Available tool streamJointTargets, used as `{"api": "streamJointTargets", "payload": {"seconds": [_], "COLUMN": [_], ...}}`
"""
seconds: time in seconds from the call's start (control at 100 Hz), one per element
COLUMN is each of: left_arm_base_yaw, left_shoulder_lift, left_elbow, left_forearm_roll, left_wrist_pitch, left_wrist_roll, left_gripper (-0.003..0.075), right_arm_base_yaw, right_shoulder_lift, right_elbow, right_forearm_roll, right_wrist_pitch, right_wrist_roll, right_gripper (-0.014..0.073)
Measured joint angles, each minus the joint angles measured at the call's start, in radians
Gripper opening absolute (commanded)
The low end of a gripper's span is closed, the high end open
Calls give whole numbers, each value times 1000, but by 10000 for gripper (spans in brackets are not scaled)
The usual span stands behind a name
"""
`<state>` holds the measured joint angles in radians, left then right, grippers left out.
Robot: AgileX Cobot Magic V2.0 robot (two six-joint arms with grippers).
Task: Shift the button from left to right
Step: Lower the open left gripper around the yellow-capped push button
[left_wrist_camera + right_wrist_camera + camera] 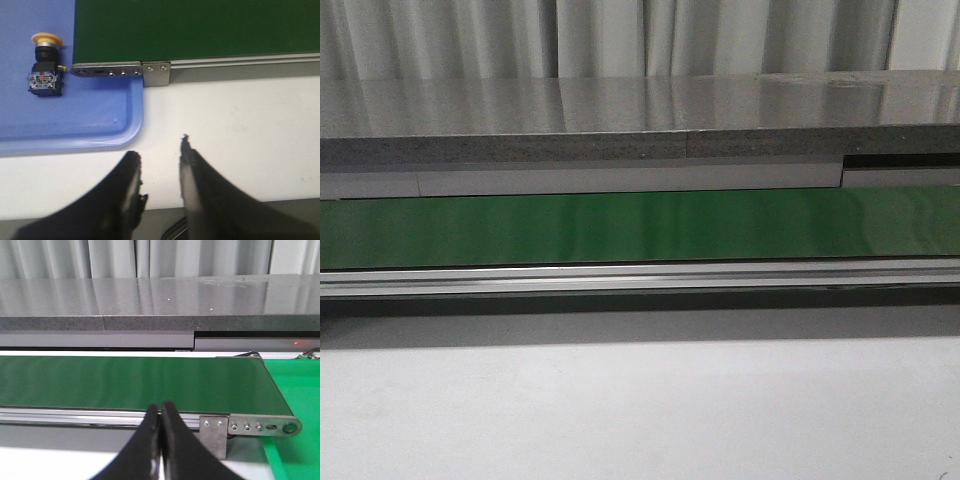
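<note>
1. A grey stone-like counter (620, 120) spans the back of the front view, with pale curtains (620, 35) behind it.
2. The green belt (620, 228) runs across the scene in a silver rail (620, 278), above a white table (620, 410).
3. A blue tray (100, 115) lies at the belt's end, partly under its metal bracket (120, 71).
4. The left gripper (160, 165) hovers over the white table near the tray, its fingers spread and holding nothing.
5. The right gripper (160, 412) sits before the belt's other end, fingers pressed together, empty.
6. The button (46, 65) lies on its side on the blue tray, beside the belt edge, yellow cap pointing away from the left gripper.
</note>
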<state>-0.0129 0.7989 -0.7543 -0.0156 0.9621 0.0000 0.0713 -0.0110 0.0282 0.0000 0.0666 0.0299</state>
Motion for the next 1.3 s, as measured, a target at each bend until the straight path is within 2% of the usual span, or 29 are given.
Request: {"api": "streamJointTargets", "payload": {"seconds": [0.05, 0.12, 0.29, 0.53, 0.75, 1.04, 1.3], "left_arm_base_yaw": [0, 0, 0, 2, 83, 271, 374], "left_shoulder_lift": [0, 0, 0, 15, 111, 381, 712], "left_elbow": [0, 0, 0, -43, -166, -320, -465], "left_forearm_roll": [0, 0, -9, -5, 45, 74, 74], "left_wrist_pitch": [0, 0, -2, -2, -4, -69, -99], "left_wrist_roll": [0, 0, 0, 0, 0, 5, 5], "left_gripper": [629, 684, 654, 651, 651, 651, 651], "right_arm_base_yaw": [0, 0, 0, 0, 0, 0, 0], "right_shoulder_lift": [0, 0, 0, 0, 0, 0, 0], "right_elbow": [0, 0, 0, 0, 0, 0, 0], "right_forearm_roll": [0, 0, 0, 0, 0, 0, 0], "right_wrist_pitch": [0, 0, 0, 0, 0, 0, 0], "right_wrist_roll": [0, 0, 0, 0, 0, 0, 0], "right_gripper": [-67, -67, -67, -67, -67, -67, -67]}}
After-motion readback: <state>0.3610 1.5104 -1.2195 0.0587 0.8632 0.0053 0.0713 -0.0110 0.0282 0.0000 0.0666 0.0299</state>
